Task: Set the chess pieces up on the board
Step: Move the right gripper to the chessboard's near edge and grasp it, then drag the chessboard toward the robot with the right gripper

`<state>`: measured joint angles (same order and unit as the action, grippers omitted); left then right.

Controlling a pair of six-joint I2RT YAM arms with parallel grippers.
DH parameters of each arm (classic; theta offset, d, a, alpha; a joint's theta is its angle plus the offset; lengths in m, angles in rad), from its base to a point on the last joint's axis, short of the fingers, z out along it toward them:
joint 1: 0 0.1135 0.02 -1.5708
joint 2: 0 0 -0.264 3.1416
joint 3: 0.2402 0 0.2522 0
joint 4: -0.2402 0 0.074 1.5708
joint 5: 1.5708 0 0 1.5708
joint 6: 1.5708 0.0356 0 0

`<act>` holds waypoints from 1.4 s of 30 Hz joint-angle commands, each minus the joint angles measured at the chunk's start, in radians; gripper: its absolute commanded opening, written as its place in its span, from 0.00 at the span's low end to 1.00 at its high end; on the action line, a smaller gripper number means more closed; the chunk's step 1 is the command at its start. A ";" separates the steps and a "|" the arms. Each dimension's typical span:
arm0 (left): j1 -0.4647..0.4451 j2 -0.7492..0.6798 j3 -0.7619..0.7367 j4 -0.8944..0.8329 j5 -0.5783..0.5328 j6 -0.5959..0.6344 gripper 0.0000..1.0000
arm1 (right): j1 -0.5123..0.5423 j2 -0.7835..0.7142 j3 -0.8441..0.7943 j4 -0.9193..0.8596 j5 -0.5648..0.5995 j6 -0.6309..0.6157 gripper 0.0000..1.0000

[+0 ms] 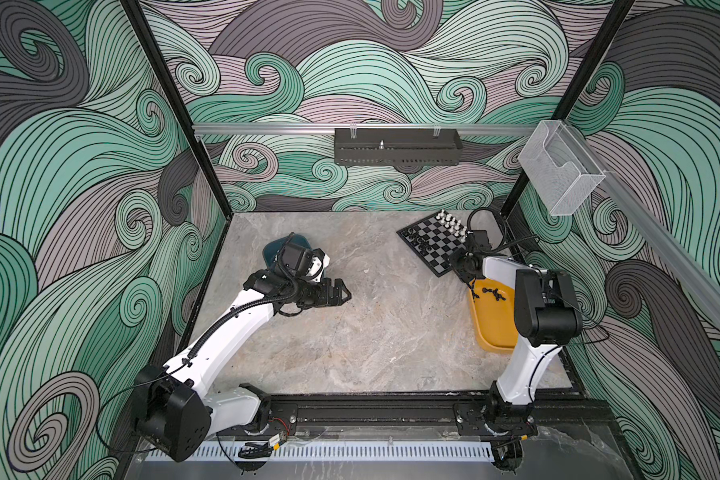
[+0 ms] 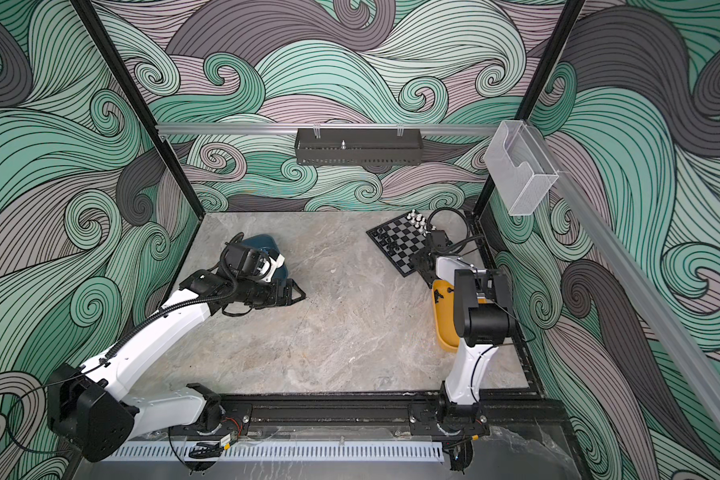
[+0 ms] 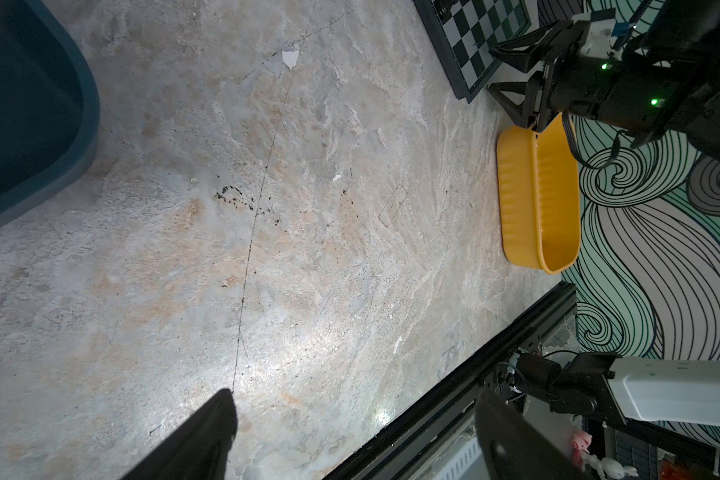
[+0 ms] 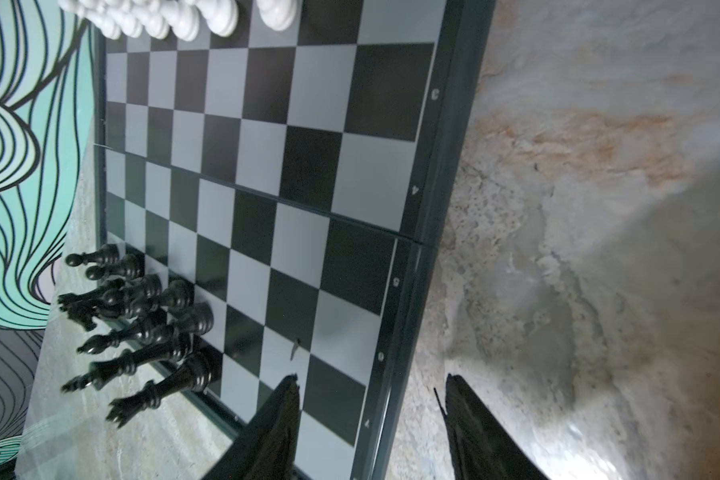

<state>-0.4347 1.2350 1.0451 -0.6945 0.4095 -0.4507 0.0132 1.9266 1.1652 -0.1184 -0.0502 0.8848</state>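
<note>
The board (image 1: 431, 245) lies at the far right of the tabletop (image 1: 391, 332). The right tool (image 4: 371, 382) hangs over one border of it, fingers spread and empty, one on either side of the edge. The right wrist view shows black chessmen (image 4: 142, 316) and white chessmen (image 4: 184, 18) standing at opposite sides of the board. Only a top view shows loose black pieces (image 1: 493, 292) in the yellow tray (image 1: 493, 332). The left tool (image 3: 352, 399) is spread over bare tabletop.

The marbled grey table (image 1: 391, 332) carried the board (image 1: 433, 245) at its far right, a yellow tray (image 1: 493, 328) just nearer, and a teal tray (image 1: 272, 253) far left.
</note>
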 commanded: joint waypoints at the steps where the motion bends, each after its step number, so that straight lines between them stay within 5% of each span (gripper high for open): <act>1: -0.010 -0.002 0.030 -0.032 0.003 0.027 0.92 | -0.004 0.018 0.027 0.015 0.012 0.024 0.56; 26: -0.009 0.036 0.063 -0.021 -0.032 0.003 0.92 | 0.039 0.099 0.005 0.050 -0.089 -0.001 0.17; 42: -0.009 0.045 0.059 -0.001 -0.052 -0.023 0.92 | 0.118 0.006 -0.185 0.125 -0.143 -0.007 0.12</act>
<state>-0.4347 1.2755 1.0721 -0.7017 0.3744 -0.4633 0.1020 1.9266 1.0401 0.1329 -0.1745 0.9169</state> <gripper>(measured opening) 0.916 0.119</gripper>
